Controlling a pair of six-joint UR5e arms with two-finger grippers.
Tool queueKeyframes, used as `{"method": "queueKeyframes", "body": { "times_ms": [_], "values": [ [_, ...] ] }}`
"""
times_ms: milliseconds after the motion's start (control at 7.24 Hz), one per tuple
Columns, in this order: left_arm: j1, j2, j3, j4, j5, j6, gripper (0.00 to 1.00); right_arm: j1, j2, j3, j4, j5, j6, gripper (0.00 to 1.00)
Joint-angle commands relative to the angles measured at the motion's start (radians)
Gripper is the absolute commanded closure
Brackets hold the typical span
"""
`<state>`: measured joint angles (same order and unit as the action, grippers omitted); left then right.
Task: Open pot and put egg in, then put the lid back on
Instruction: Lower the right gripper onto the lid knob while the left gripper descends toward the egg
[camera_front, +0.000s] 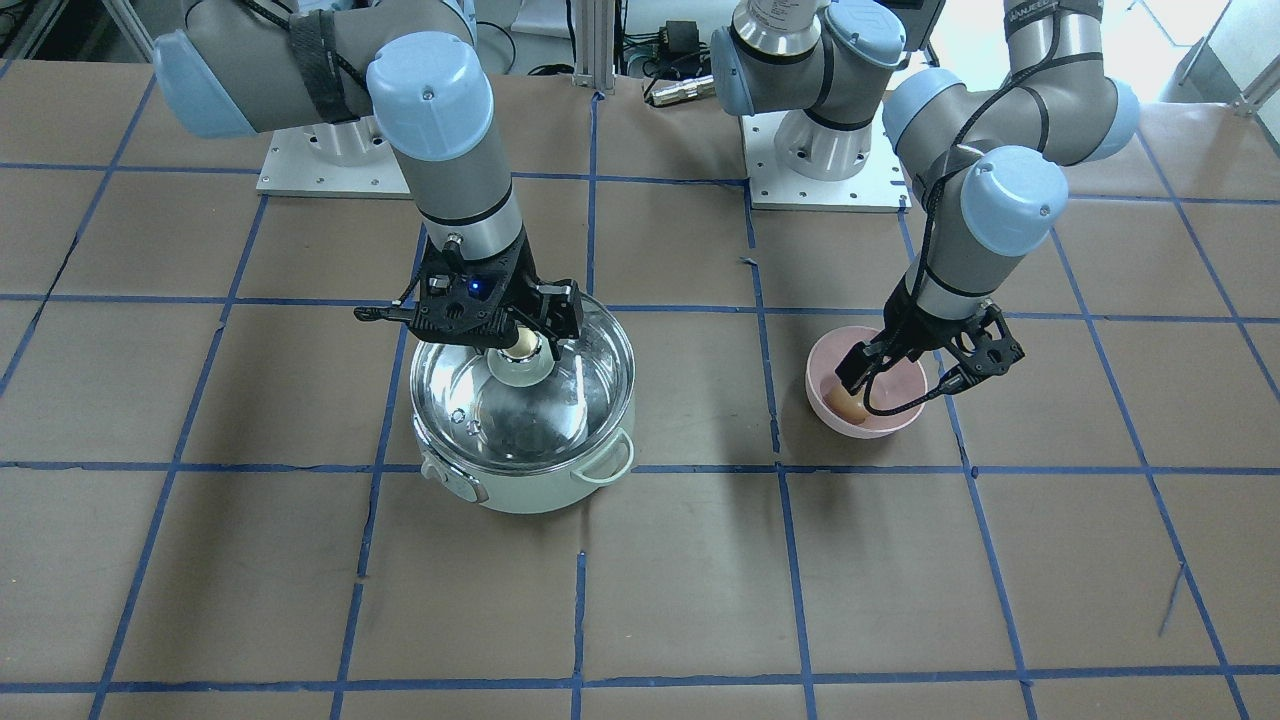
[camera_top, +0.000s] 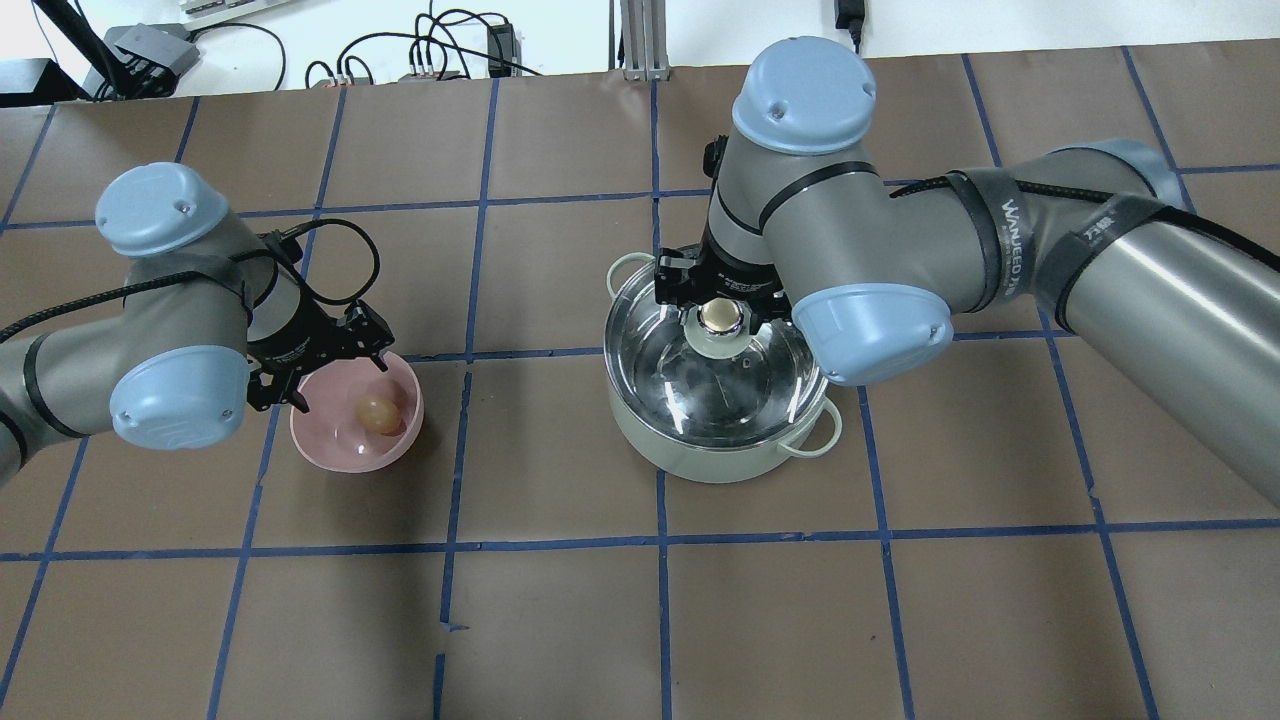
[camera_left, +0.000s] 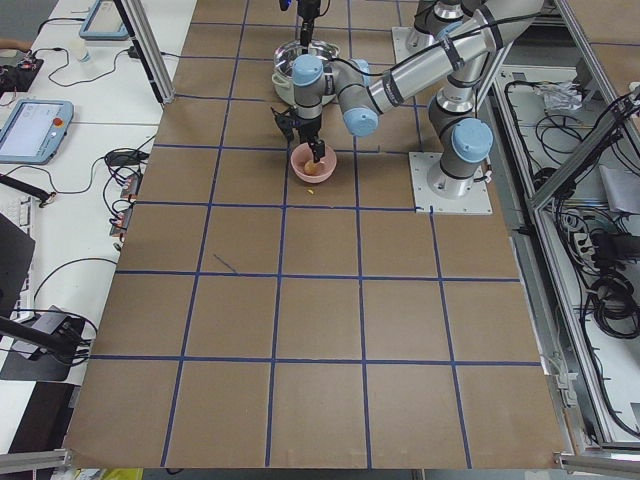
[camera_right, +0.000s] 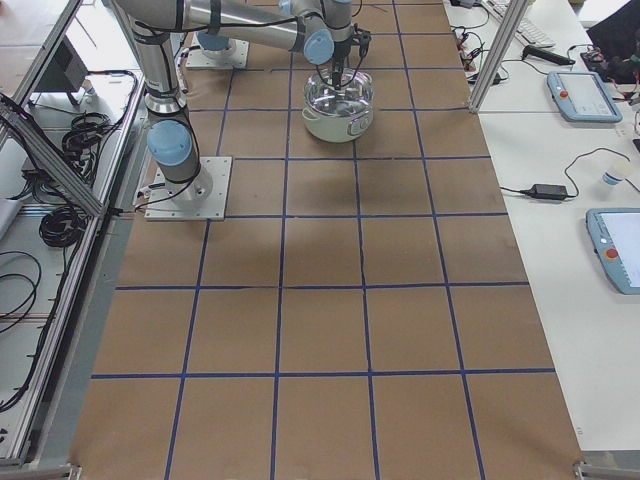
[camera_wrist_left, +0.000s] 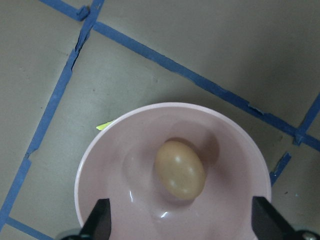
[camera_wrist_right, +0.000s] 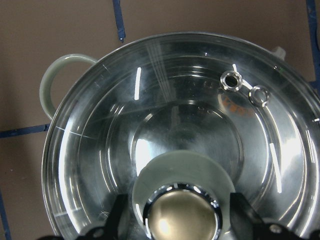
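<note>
The mint-green pot (camera_front: 540, 490) stands on the table with the glass lid (camera_wrist_right: 190, 110) lying on it. My right gripper (camera_wrist_right: 180, 220) is over the pot, its fingers still open on either side of the lid's knob (camera_top: 718, 318). The brown egg (camera_wrist_left: 180, 170) lies in a pink bowl (camera_wrist_left: 100, 160), also seen from overhead (camera_top: 377, 411). My left gripper (camera_wrist_left: 182, 222) is open and empty just above the bowl, one finger on each side of the egg, not touching it.
The bowl (camera_top: 330, 455) and the pot (camera_top: 700, 455) stand about one grid square apart on the brown, blue-taped table. The arm bases (camera_front: 820, 150) are bolted at the robot's edge. Cables and devices lie beyond the table's far side.
</note>
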<state>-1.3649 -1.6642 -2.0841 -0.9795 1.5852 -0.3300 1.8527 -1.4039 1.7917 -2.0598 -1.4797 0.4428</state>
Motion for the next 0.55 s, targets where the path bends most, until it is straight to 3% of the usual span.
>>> {"method": "queueKeyframes", "body": {
  "times_ms": [0, 415],
  "values": [
    [0.000, 0.000, -0.007, 0.005, 0.001, -0.056, 0.00, 0.003, -0.001, 0.000, 0.010, -0.001, 0.020, 0.67],
    [0.001, 0.000, -0.008, 0.022, 0.002, -0.153, 0.00, -0.001, -0.010, -0.056, 0.054, -0.059, -0.003, 0.69]
  ]
}}
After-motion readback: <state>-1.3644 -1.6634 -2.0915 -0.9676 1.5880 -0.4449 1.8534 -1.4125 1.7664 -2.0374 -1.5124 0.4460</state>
